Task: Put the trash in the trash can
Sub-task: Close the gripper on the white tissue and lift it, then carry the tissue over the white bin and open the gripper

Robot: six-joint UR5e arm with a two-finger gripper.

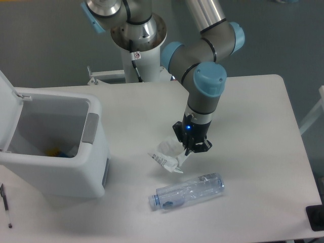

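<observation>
We've got a white tabletop [253, 152] and a white trash can [55, 152] with a grey side panel. The crumpled wrapper [167, 154] is white with tiny dark print, the bottle [187, 191] clear with a bluish cap. Arm's grey with light-blue caps [210, 81], black gripper [192, 147], thin black pen [6, 205].

Crumpled white wrapper [167, 154] with small print hangs from the gripper above mid-table, near the crushed clear bottle [187, 191] lying on its side, bluish cap pointing left. White boxy trash can [76, 167] stands at left, lid open.
</observation>
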